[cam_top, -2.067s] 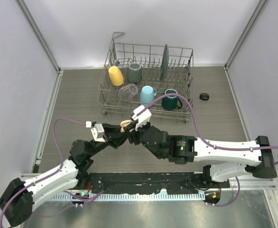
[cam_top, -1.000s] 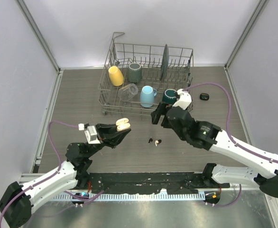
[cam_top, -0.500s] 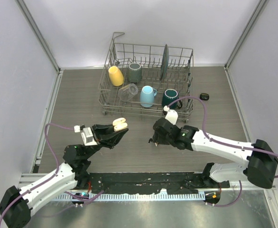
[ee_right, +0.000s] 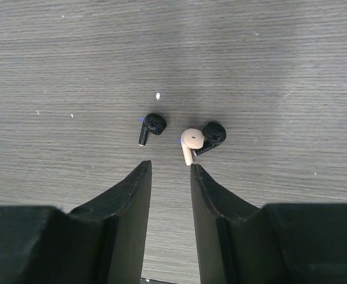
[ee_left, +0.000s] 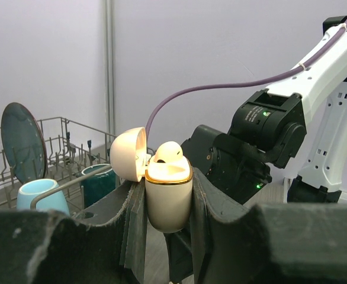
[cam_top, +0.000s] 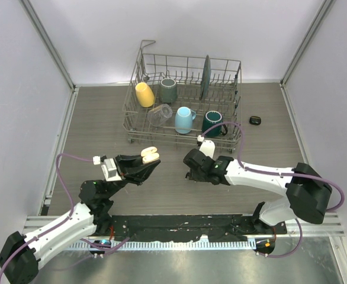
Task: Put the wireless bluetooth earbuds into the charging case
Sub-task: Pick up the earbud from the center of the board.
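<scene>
Lying on the table [ee_right: 280, 59] ahead of the right gripper [ee_right: 170, 168], its jaws narrowly apart and empty, are a cream earbud [ee_right: 189, 141] and two black earbuds [ee_right: 153, 125] [ee_right: 212, 132]. The open charging case [ee_left: 169, 207], another earbud [ee_left: 166, 152] seated inside, is clamped by the left gripper [ee_left: 167, 177].

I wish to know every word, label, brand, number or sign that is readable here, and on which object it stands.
No text is readable in any view.
Cream-white oval charging case: plain, no print visible.
Tiny black and cream-white stemmed earbuds: no marks visible.
Light blue ceramic mug: no print visible.
Black housing of the right arm: green lights only, no letters.
</scene>
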Available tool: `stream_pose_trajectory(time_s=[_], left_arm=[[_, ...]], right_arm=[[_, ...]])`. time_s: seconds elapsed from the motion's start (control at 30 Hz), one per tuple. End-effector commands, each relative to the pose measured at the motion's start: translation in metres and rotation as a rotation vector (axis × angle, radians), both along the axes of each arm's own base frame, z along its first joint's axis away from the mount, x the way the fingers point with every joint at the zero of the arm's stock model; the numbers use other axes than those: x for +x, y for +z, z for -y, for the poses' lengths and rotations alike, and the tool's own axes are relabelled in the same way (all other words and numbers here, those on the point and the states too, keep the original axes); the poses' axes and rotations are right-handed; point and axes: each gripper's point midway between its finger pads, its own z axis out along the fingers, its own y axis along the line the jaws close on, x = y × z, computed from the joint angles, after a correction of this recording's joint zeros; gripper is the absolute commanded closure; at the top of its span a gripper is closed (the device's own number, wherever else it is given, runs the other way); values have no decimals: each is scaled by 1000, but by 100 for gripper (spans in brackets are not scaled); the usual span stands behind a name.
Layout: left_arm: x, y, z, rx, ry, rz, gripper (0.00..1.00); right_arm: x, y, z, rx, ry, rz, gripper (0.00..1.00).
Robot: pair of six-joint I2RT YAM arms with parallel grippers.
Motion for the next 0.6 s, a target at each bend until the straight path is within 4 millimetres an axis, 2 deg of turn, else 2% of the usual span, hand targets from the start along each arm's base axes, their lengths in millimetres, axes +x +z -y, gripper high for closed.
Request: stream_pose_trajectory(time_s=[0.0,0.57], left_arm=[[2,6,-5,-21,24,16,100],[4,4,-4,-12,34,12,100]], right_arm=[[10,4,-7,-1,11,40,63],[17,-15,-7,-78,20,28,63]])
